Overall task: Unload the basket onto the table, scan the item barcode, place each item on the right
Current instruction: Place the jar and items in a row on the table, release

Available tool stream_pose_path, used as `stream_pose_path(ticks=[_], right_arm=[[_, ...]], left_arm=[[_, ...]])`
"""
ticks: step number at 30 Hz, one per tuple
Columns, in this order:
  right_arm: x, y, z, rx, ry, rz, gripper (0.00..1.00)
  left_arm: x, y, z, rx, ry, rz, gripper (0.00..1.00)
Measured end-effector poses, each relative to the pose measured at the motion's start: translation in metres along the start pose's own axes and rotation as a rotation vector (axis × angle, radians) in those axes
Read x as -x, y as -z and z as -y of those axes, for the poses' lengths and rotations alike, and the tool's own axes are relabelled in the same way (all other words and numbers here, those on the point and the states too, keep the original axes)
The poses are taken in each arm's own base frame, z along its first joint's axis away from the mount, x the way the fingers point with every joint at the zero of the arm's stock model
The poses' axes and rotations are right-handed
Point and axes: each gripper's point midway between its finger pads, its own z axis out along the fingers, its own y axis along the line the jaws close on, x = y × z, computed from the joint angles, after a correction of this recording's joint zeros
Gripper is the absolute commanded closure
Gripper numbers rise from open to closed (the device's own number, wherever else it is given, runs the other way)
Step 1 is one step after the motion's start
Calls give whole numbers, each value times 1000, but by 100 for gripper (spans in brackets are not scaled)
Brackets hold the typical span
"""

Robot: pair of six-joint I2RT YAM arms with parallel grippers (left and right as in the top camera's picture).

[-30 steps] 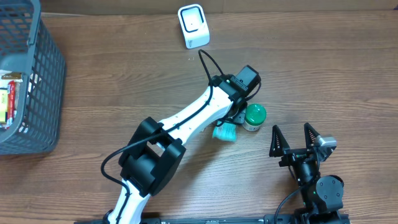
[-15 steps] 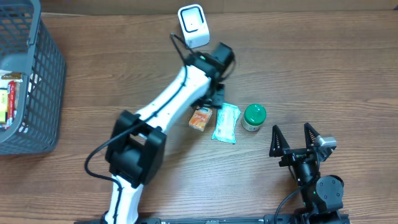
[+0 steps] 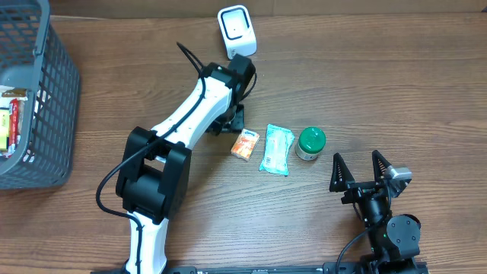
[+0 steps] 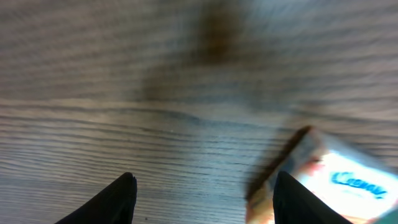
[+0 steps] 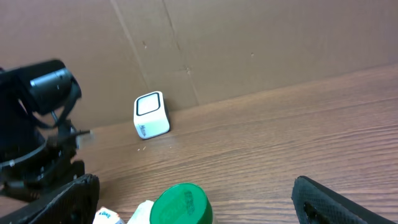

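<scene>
Orange packet [image 3: 245, 143] lies flat beside my left claw [image 4: 205, 190], jaws apart, empty: probably lining up pickup for scanner [image 3: 237, 30]; right claw [image 3: 356, 157] gapes, idle.

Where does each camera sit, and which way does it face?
Overhead: above the table, facing straight down; left arm and right arm show.
Left wrist: on the left arm, facing down at the table; its open jaws and a packet show.
Right wrist: on the right arm, facing across toward the back wall; its jaws show.
Shared: overhead and right wrist both see scanner and jar.
</scene>
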Motion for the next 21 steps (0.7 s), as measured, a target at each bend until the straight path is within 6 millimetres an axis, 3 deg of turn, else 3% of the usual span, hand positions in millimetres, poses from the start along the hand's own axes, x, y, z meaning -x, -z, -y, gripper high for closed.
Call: stream_pose_path(ticks=[8,21], right_arm=[[0,0,0,0,0,1,0],[0,0,0,0,0,1,0]], left_arm=[[-23,-27,-4,10,-8,-62,47],[-37,-25,15,-108,-47,-134,50]])
